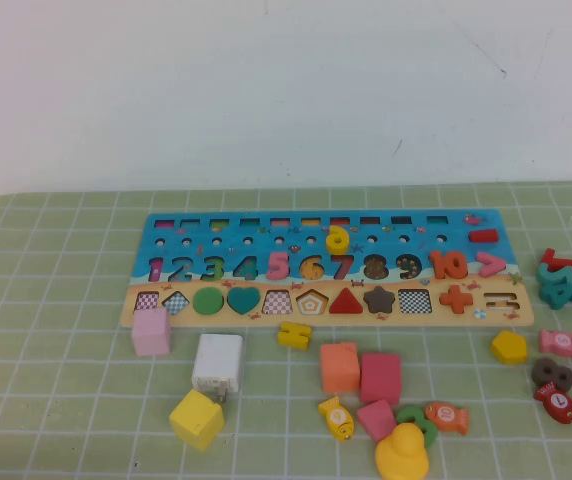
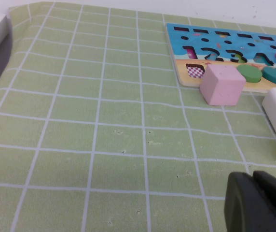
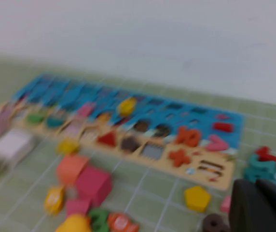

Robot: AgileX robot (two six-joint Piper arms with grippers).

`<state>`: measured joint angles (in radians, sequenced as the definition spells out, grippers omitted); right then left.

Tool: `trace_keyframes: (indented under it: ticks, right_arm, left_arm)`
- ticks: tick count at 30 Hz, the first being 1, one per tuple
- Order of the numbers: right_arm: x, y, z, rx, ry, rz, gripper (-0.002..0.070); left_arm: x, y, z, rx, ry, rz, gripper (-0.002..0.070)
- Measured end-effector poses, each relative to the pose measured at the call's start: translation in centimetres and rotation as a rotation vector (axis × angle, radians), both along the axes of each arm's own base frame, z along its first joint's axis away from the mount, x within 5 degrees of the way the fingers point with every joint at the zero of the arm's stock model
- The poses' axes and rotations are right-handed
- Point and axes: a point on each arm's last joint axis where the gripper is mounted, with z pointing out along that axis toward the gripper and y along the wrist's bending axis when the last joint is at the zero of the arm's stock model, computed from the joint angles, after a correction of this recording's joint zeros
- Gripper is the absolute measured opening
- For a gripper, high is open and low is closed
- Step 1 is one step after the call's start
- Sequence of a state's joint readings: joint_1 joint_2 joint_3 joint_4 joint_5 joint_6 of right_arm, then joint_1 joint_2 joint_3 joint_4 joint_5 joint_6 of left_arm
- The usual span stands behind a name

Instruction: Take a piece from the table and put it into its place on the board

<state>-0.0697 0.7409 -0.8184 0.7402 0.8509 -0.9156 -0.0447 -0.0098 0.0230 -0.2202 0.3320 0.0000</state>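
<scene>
While the table (image 1: 56, 330) spreads wide under everything, the board (image 1: 166, 300) lies long-axis left to right across its middle. On the board's blue part, just far of the orange 6 slot (image 1: 312, 268), rests the piece (image 1: 337, 239), not seated in its slot. Neither arm shows in the high view. The right gripper (image 3: 263, 205) sits pressed together near the right end, with the piece to its far left. The left gripper (image 2: 258, 203) is low at the near left; it is closed.

yellow 6 (image 1: 337, 239) on board (image 1: 166, 232), blocks below
</scene>
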Motion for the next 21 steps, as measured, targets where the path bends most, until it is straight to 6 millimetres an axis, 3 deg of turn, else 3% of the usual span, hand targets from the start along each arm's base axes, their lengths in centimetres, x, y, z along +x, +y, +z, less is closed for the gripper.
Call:
trace_keyframes:
  ticks: [5,10,15,18,21]
  right_arm:
    - [0.4,0.0,0.4,-0.007,0.013,0.018,-0.0003]
    - [5.9,-0.1,4.3,-0.056,0.064,0.100,-0.0003]
    - [11.1,0.7,6.9,-0.115,0.073,0.127,-0.0003]
    - [14.2,2.6,7.7,-0.201,0.085,0.146,-0.0003]
    - [16.7,5.8,7.4,-0.313,0.112,0.178,-0.0003]
  left_arm:
    - [0.0,0.0,0.0,-0.002,0.000,0.000,-0.0001]
    - [0.0,-0.1,0.0,-0.024,0.001,-0.002,-0.0001]
    - [0.0,-0.2,0.0,-0.067,0.005,-0.005,-0.0001]
    - [0.0,-0.2,0.1,-0.075,0.005,-0.006,-0.0001]
    - [0.0,-0.2,0.1,-0.076,0.005,-0.006,-0.0001]
